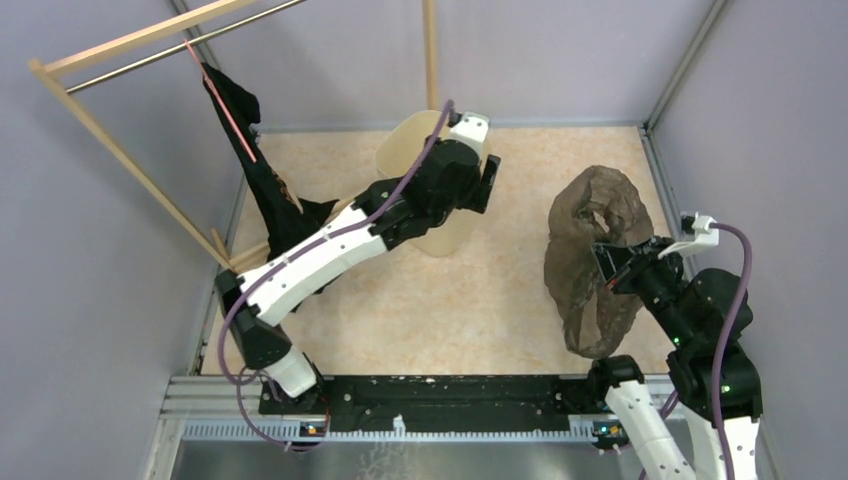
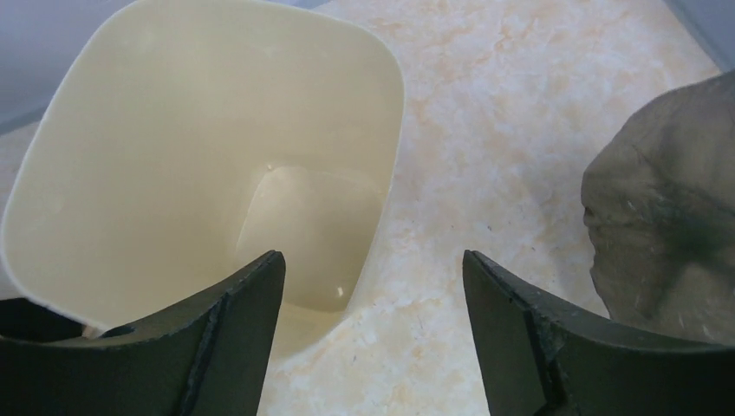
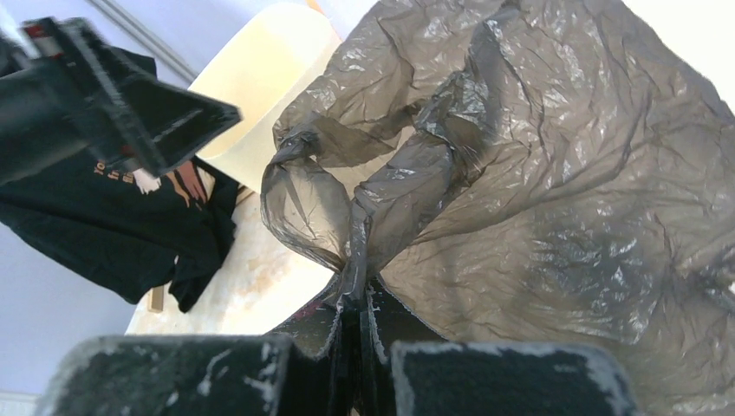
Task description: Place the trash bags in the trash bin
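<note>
The cream trash bin (image 1: 418, 150) stands upright at the back middle of the table; in the left wrist view its inside (image 2: 217, 156) is empty. My left gripper (image 1: 490, 182) hovers open just right of the bin's rim, nothing between its fingers (image 2: 238, 321). A thin grey-brown trash bag (image 1: 590, 255) hangs crumpled at the right. My right gripper (image 1: 612, 262) is shut on a gathered fold of the bag (image 3: 485, 173), holding it above the table. The bag also shows at the right of the left wrist view (image 2: 667, 217).
A wooden clothes rack (image 1: 130, 120) stands at the left with a black garment (image 1: 270, 190) hanging from it and trailing onto the table. Grey walls enclose the table on three sides. The left arm shows in the right wrist view (image 3: 95, 104).
</note>
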